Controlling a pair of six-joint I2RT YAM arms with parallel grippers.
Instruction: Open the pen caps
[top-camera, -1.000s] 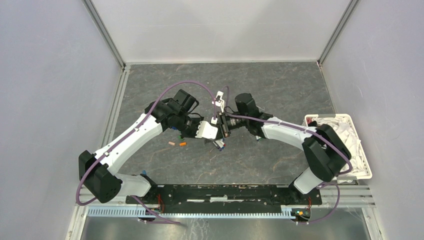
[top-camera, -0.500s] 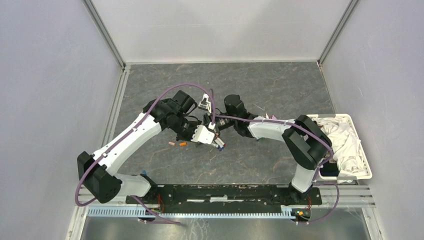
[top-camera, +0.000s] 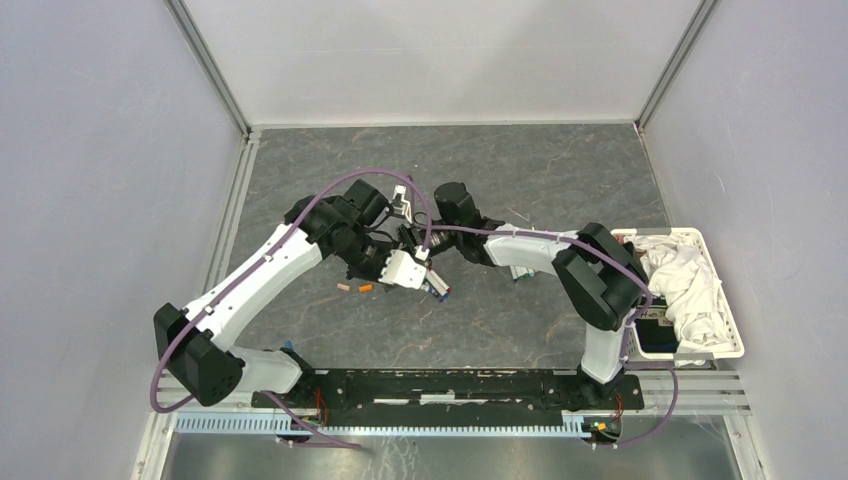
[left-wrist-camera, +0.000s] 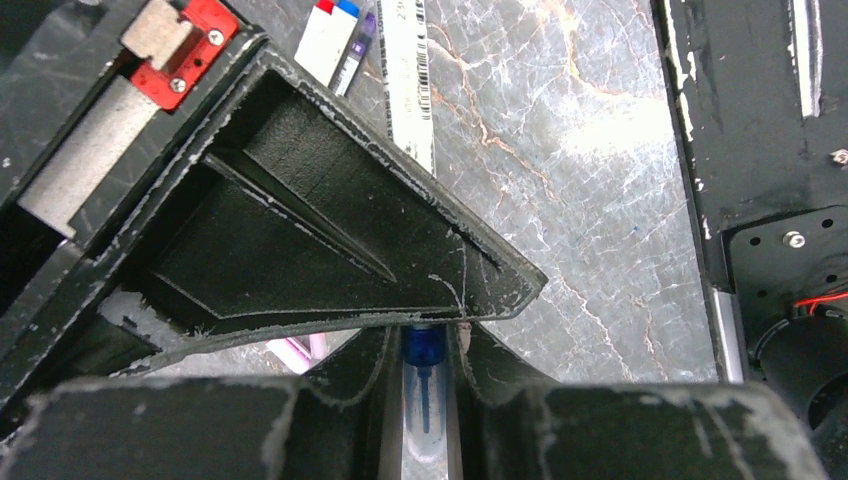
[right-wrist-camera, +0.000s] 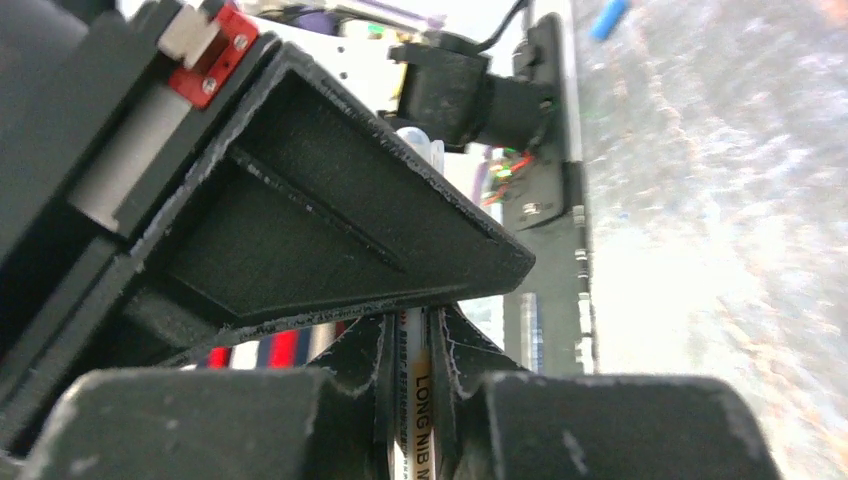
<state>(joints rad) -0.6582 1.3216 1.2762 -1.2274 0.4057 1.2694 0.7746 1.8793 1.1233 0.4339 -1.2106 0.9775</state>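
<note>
My left gripper (top-camera: 407, 268) and right gripper (top-camera: 413, 238) meet nose to nose at the table's middle. In the left wrist view my left gripper (left-wrist-camera: 428, 335) is shut on the blue end (left-wrist-camera: 425, 348) of a pen, with a blue nib inside a clear sleeve below it. In the right wrist view my right gripper (right-wrist-camera: 415, 325) is shut on a white pen barrel (right-wrist-camera: 418, 400) printed "LONG NIB". Several more pens (top-camera: 437, 289) lie just under the grippers. They also show in the left wrist view (left-wrist-camera: 328, 35). Two small loose caps (top-camera: 366, 288) lie to the left.
A white basket (top-camera: 737, 340) with a white cloth (top-camera: 690, 280) stands at the right edge. A few more pens (top-camera: 522, 272) lie under the right forearm. A blue cap (top-camera: 288, 345) sits near the left arm's base. The black base rail (top-camera: 450, 385) runs along the front.
The right arm has swung left and its gripper has closed in on the left gripper. The left gripper has shifted slightly left. The two now sit tight together over the pens.
</note>
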